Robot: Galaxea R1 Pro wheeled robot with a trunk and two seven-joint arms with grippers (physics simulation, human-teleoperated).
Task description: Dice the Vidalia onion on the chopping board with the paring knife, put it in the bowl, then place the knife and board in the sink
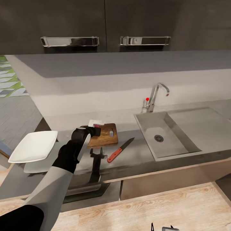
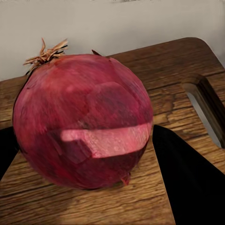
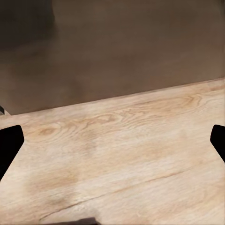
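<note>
My left gripper (image 1: 92, 131) is over the far left part of the brown chopping board (image 1: 106, 136) on the grey countertop (image 1: 141, 158). It is shut on the Vidalia onion (image 2: 82, 122), a dark red-skinned bulb with a dry tuft, which sits against the board (image 2: 187, 61) between both fingers (image 2: 187, 183). The red-handled paring knife (image 1: 120, 150) lies on the counter just right of the board. The white bowl (image 1: 33, 146) sits at the counter's left end. The steel sink (image 1: 150, 123) is at the right, basin bare. My right gripper (image 3: 115, 131) hangs open over the wooden floor.
A chrome tap (image 1: 156, 95) with a red knob stands behind the sink, and a flat drainboard (image 1: 205, 123) extends right of the basin. Dark wall cabinets (image 1: 106, 25) with steel handles hang overhead. Light wooden floor (image 1: 154, 208) runs in front of the counter.
</note>
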